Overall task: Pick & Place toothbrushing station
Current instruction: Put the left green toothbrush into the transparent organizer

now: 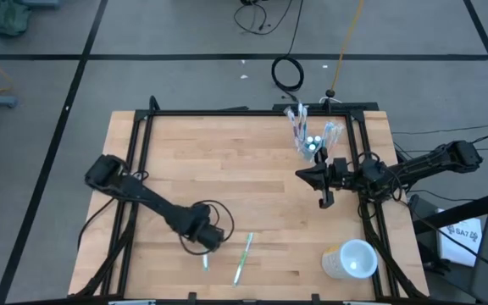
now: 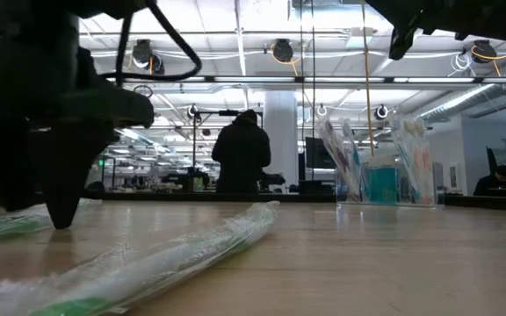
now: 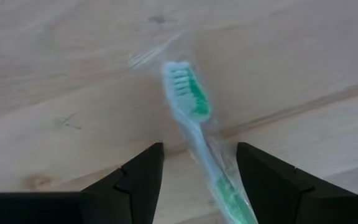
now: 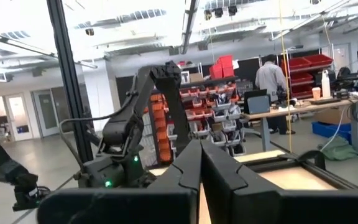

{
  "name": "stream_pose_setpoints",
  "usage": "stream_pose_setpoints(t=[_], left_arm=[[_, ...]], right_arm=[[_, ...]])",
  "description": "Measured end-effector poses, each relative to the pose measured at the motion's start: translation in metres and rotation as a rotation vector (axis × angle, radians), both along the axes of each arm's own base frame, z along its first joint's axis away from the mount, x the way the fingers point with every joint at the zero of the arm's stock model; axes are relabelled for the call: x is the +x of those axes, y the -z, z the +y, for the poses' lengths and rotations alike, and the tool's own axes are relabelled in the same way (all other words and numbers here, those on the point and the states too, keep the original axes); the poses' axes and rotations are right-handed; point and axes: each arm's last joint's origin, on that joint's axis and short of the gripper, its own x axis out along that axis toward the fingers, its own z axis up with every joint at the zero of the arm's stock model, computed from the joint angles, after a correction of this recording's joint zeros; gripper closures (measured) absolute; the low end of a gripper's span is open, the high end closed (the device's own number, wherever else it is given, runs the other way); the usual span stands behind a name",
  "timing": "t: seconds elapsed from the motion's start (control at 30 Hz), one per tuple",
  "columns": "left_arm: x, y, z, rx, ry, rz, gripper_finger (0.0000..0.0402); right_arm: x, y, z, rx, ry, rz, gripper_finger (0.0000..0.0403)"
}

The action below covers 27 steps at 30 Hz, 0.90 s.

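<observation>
Clear tumbler (image 1: 306, 135) holding toothbrushes and tubes, left hand (image 3: 199, 180) open astride wrapped green toothbrush (image 3: 194, 124), right hand (image 4: 199, 168) shut, empty

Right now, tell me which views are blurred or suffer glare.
Left wrist view: the wrapped green-and-white toothbrush is soft, its head smeared. Low view: the near clear-wrapped toothbrush is out of focus, the left gripper a dark silhouette against bright ceiling lights. High view: even light.

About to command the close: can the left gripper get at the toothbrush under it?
Probably yes. The left gripper is open and straddles the wrapped green toothbrush, which lies flat on the table with nothing in the way.
</observation>
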Motion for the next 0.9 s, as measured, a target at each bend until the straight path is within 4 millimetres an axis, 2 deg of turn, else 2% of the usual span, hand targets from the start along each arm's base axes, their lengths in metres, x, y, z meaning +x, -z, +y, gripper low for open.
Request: stream_pose_setpoints(t=[0.1,0.2,0.37,0.57,0.67,0.77,0.9], left_arm=[[0.006,0.006,0.004,-0.031,0.068,0.017,0.0194],[0.008,0.008,0.007,-0.050,0.101,0.030,0.0217],[0.008,0.004,0.010,-0.043,0.150,0.020,0.0286],[0.012,-0.006,0.013,0.036,0.235,-0.079,0.0366],[0.016,-0.029,0.016,0.123,0.300,-0.239,0.0394],[0.022,-0.058,0.017,0.229,0.384,-0.441,0.0385],[0.029,-0.104,0.021,0.437,0.544,-0.723,0.0376]], right_arm=[[0.001,0.003,0.000,-0.007,0.000,0.030,0.0399],[0.001,0.005,0.000,-0.055,0.012,0.058,0.0399],[0.003,0.007,0.000,-0.110,0.025,0.068,0.0385],[0.006,0.008,0.002,-0.118,-0.005,0.063,0.0329],[0.009,0.006,0.007,-0.147,-0.139,-0.009,0.0302],[0.015,0.007,0.010,-0.167,-0.218,-0.063,0.0284],[0.030,0.012,0.011,-0.145,-0.217,-0.035,0.0273]])
